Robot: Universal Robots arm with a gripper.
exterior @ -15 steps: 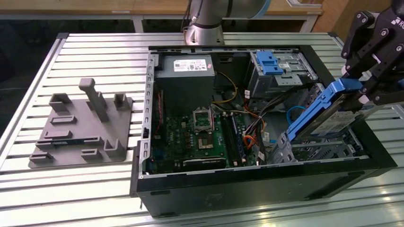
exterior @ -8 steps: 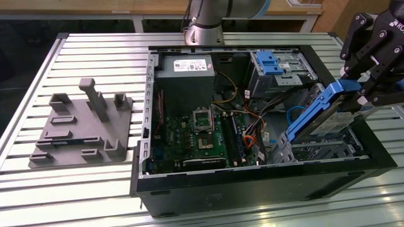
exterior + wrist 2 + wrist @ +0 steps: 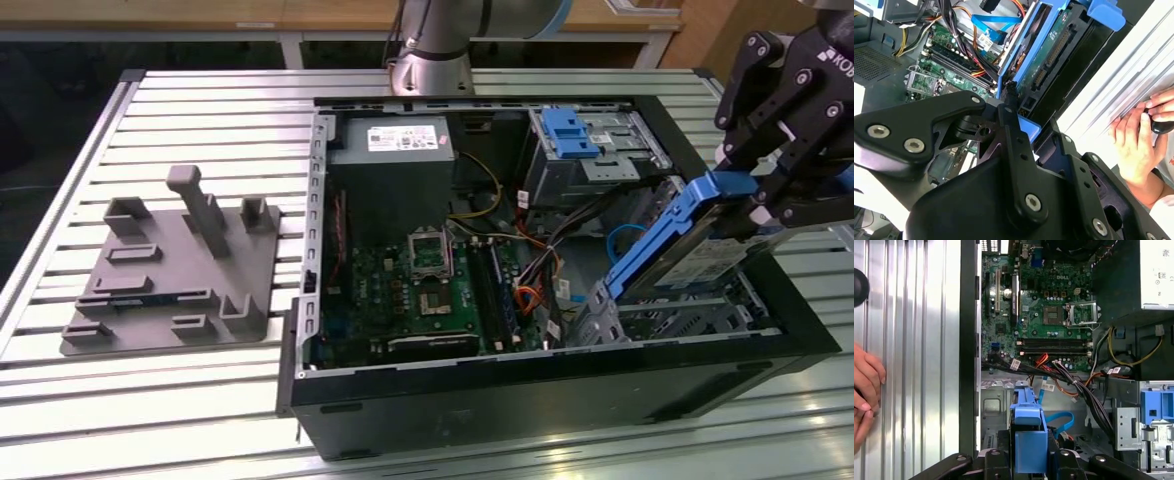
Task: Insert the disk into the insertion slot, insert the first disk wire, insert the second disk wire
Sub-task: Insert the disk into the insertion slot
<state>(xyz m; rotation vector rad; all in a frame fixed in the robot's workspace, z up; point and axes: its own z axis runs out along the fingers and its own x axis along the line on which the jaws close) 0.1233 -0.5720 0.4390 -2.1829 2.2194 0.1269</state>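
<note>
The disk (image 3: 705,262) hangs tilted over the corner of the open case (image 3: 534,400) at the exterior view's right. Its lower end dips into the mouth of the slot (image 3: 681,318), and its upper end stands well clear of it. The gripper (image 3: 755,192) has its fingers clamped on that upper end, grasping the disk by its blue edge.

As I judge it, the first step is under way but not finished: the disk is started into the slot, not seated flat in it. Neither wire looks plugged in. Loose cables (image 3: 1074,385) trail across the inside of the case beside the board (image 3: 434,280), though I cannot make out which of them are the disk's wires.

The case lies on its side on a slatted metal table (image 3: 174,410). A grey fixture (image 3: 167,270) sits well apart from it, toward the exterior view's left. A person's hand (image 3: 865,385) rests on the slats near the case wall. The arm (image 3: 434,45) rises from the table's far edge, with wooden furniture behind it.
</note>
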